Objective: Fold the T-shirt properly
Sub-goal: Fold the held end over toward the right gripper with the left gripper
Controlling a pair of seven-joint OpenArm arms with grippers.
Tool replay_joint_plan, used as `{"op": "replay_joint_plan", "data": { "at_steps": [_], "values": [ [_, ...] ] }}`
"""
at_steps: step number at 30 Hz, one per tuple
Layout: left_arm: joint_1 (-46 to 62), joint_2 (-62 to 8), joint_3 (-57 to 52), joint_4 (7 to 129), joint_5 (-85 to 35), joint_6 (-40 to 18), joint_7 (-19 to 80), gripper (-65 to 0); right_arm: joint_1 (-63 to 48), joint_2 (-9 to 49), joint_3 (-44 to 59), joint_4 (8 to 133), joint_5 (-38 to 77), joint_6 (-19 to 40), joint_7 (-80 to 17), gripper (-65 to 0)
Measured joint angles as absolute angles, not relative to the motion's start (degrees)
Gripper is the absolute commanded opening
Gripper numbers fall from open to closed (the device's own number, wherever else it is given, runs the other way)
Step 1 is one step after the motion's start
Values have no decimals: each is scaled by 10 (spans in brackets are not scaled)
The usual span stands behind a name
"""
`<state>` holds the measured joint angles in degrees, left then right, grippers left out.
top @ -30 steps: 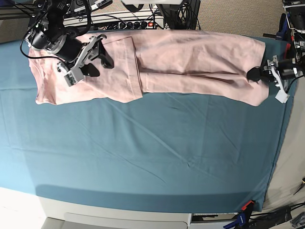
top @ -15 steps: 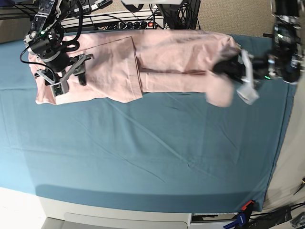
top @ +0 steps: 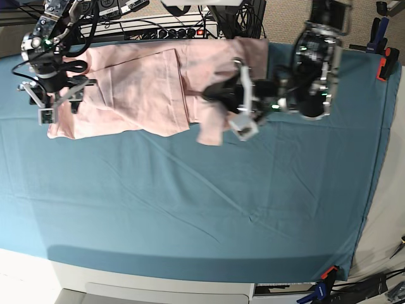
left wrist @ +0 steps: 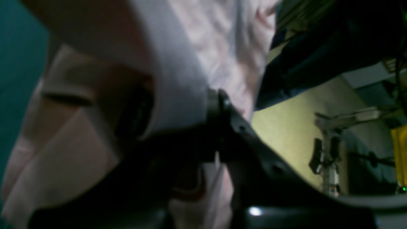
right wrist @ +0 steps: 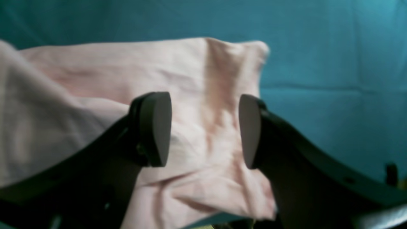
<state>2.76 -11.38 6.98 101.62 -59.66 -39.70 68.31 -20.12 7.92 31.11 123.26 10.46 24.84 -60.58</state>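
Note:
The pale pink T-shirt (top: 139, 88) lies along the far edge of the teal sheet (top: 190, 202). Its right end is lifted and drawn back over its middle. My left gripper (top: 214, 94) is shut on that lifted end, and a corner of cloth hangs below it. The left wrist view shows pink fabric (left wrist: 178, 79) pinched between the dark fingers (left wrist: 222, 111). My right gripper (top: 57, 98) hovers open over the shirt's left end. In the right wrist view its gripper (right wrist: 202, 128) stands wide with crumpled T-shirt (right wrist: 95, 79) beneath and nothing between the pads.
A power strip and cables (top: 158, 28) run behind the far table edge. Orange clamps pin the sheet at the far right (top: 383, 66) and the near right corner (top: 326, 273). The left arm's body (top: 313, 69) reaches over the table's right part.
My left gripper has carried the shirt's right end far to the left, doubling it over the middle. My right gripper drifted left to the shirt's left end and stayed open.

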Motion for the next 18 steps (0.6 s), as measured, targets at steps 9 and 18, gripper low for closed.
{"op": "replay_joint_plan", "data": {
  "at_steps": [9,18],
  "values": [
    [-19,-41,136,947,-559,-397,672,-650,-201,79,337,1233,112,244,-606,-315],
    [-24,-39,153,917,-521,-396,633,-290,-201,79,337,1233,137,245,-605,-315]
  ]
}}
